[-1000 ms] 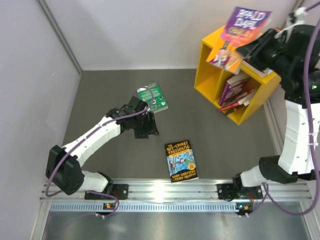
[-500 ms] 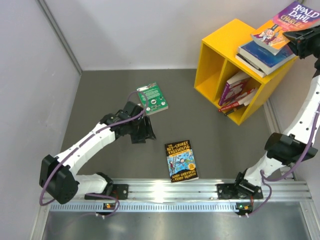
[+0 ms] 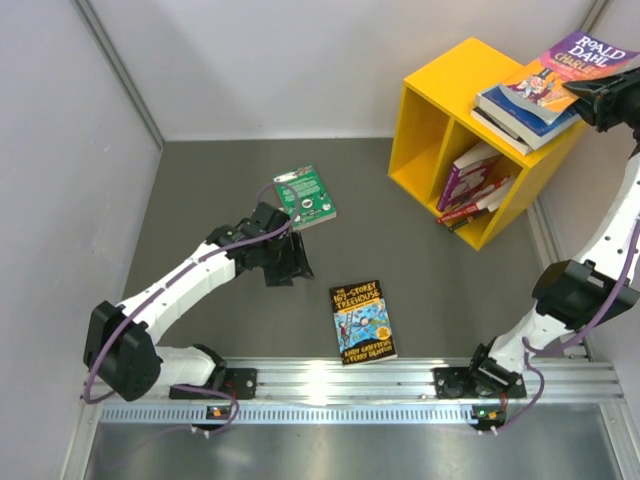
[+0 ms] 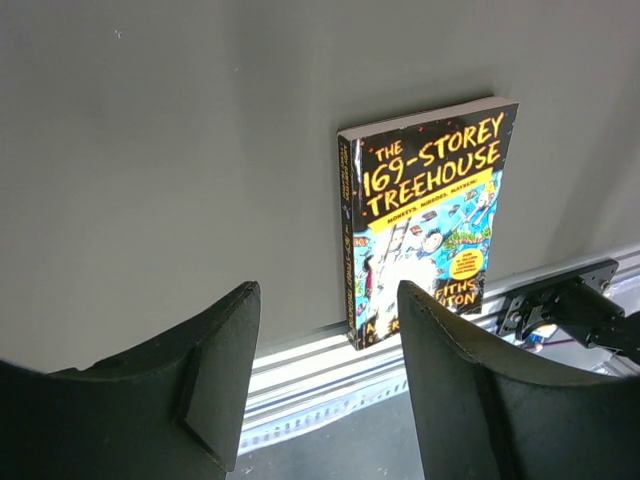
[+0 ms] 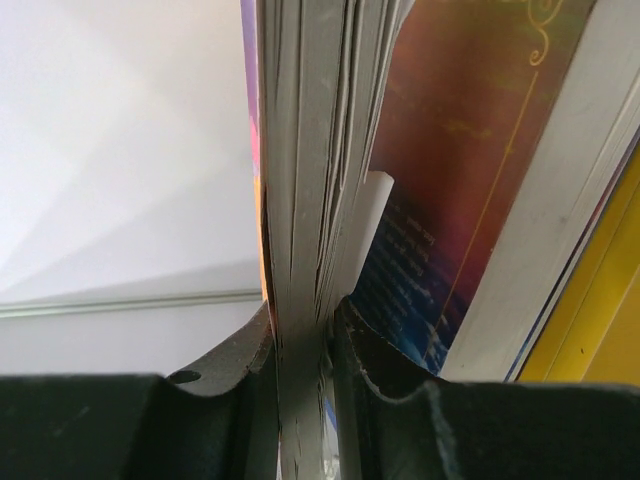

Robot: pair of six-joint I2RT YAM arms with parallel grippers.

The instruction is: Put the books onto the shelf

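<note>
Pale walls (image 3: 300,60) close round a grey table (image 3: 200,180). On the left, the left gripper (image 4: 326,310) hangs low over the table with its jaws well apart and nothing between them, just beside a green book (image 3: 305,196) lying flat toward the far edge. Near the middle of the near edge lies a Treehouse book (image 3: 362,321), face up, well apart from the green one. At the far right corner stands the yellow shelf (image 3: 440,85), a few books (image 3: 475,185) leaning in its right compartment and a small stack (image 3: 520,108) on its top. The right gripper (image 5: 303,320) is pinched tight on the edge of a purple Roald Dahl book (image 3: 565,65), held over that stack; whether the two touch I cannot tell.
</note>
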